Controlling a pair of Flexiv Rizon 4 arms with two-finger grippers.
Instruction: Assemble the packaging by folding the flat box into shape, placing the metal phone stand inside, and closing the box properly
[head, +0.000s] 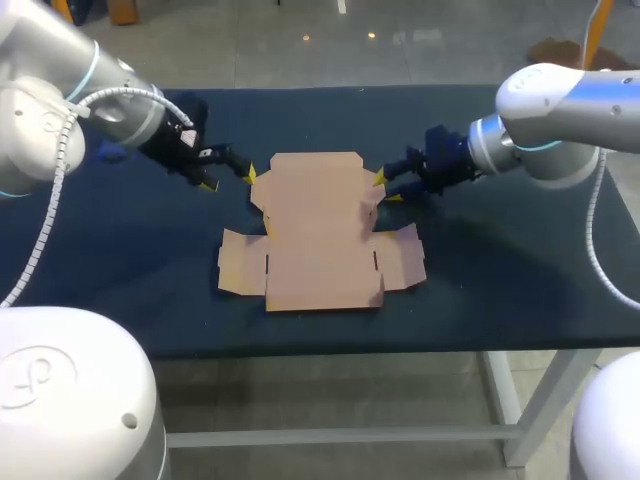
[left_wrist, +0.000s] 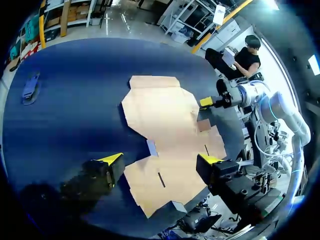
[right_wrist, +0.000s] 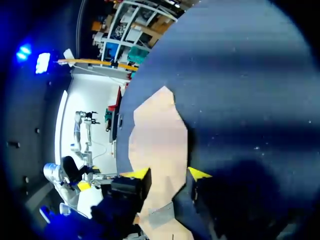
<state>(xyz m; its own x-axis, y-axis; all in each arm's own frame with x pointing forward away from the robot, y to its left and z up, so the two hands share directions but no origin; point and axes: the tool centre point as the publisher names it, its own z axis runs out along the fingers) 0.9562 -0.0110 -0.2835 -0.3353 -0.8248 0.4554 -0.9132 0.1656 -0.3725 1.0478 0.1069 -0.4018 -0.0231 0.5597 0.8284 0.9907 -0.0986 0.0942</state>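
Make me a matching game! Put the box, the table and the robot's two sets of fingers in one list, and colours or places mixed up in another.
1. flat box
2. table
3. left fingers
4. right fingers

A. dark blue
B. at the box's right edge
C. brown, lying flat
D. at the box's left edge

Pairs: 1-C, 2-A, 3-D, 4-B
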